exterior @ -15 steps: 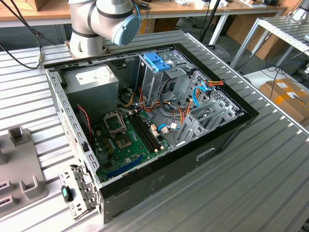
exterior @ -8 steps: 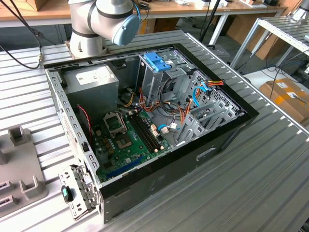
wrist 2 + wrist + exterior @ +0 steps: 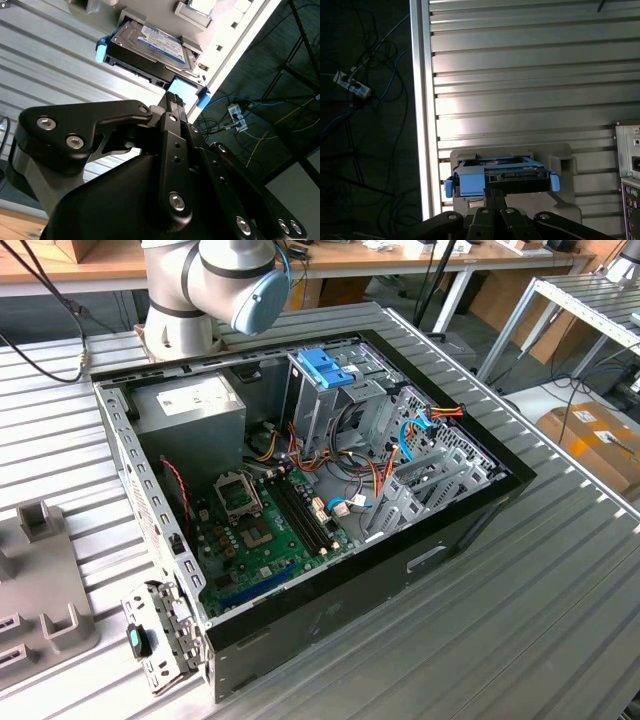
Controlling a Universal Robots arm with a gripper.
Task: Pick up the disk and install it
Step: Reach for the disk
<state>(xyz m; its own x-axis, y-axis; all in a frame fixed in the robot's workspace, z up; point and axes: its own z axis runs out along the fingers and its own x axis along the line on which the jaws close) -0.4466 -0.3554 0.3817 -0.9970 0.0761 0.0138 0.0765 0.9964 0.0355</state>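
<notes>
The disk (image 3: 150, 45) (image 3: 512, 175) stands upright on its edge in a grey holder (image 3: 560, 160) on the ribbed metal table, near the table's edge. It is a metal drive with a white and blue label on its face and light blue plastic rails along its sides. In both wrist views my gripper (image 3: 173, 97) (image 3: 494, 192) is close in front of the disk's near end, level with a blue tab. The two thin black fingers stand together, shut, with nothing seen between them.
The open computer case (image 3: 470, 530) lies on the table in the exterior view, with a metal drive cage topped by a blue latch (image 3: 325, 368), a grey power supply (image 3: 190, 405) and the green motherboard (image 3: 265, 535). The arm's base (image 3: 185, 300) stands behind it. Cables hang beyond the table edge (image 3: 420, 125).
</notes>
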